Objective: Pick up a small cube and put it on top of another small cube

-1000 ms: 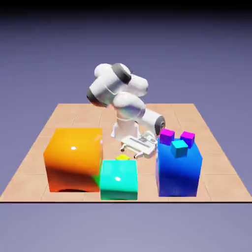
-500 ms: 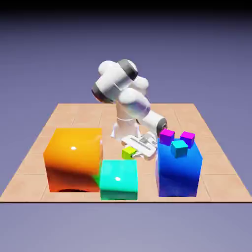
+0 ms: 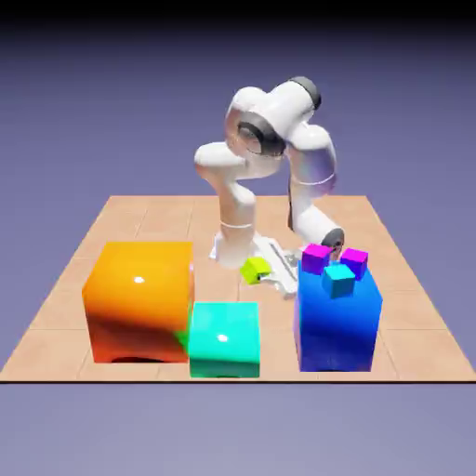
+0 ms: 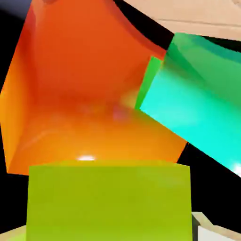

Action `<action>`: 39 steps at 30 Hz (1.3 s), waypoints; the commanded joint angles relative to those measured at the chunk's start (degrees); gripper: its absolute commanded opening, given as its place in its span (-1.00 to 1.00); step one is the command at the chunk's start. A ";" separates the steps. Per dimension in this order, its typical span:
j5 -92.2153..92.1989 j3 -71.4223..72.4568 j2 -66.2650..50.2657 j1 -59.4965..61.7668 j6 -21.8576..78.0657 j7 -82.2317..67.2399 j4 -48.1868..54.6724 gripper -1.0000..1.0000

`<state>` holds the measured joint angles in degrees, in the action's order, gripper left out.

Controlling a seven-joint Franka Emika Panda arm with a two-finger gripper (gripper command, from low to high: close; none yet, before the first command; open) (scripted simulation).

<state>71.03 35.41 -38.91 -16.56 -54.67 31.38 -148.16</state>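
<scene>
A: Where is the small lime cube?

B: Up off the table, gripped at the end of the arm. In the exterior view it hangs just at 12 o'clock of the teal block, between the orange block and the blue block.

A: So the gripper has it?

B: Yes. The jaws are drawn in tight on the lime cube. In the hand view that cube fills the lower edge, wide and flat-faced, and covers nearly all of the fingers; only a pale sliver shows at the lower right corner.

A: What lies past it in the hand view?

B: The orange block takes up most of the picture, from about 9 o'clock up through 12. The teal block sits at 2 to 3 o'clock, tilted, one corner close against the orange one. A strip of tan table shows at 1 o'clock.

A: And on the blue block?

B: Three little cubes on its top face. Two magenta cubes sit along the far edge, at about 11 and 1 o'clock of the top. A cyan cube sits nearer the camera, just in front of the gap between them. The held cube is at 9 o'clock of the left magenta one, apart from it.

A: Is it touching any block?

B: None that I can see; it hangs clear in the gap.
</scene>
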 commanded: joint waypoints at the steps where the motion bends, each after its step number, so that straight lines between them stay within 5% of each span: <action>1: -2.33 -0.91 1.22 -2.08 0.15 -0.35 1.14 -1.00; 13: -22.30 -9.83 23.80 -19.88 -6.58 -15.30 16.59 -1.00; 33: 13.66 15.83 16.80 19.00 -15.20 -23.85 24.98 -1.00; 39: 18.01 20.88 14.79 20.20 -17.56 -26.00 24.93 -1.00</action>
<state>88.96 56.30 -24.12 3.64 -72.18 5.41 -123.22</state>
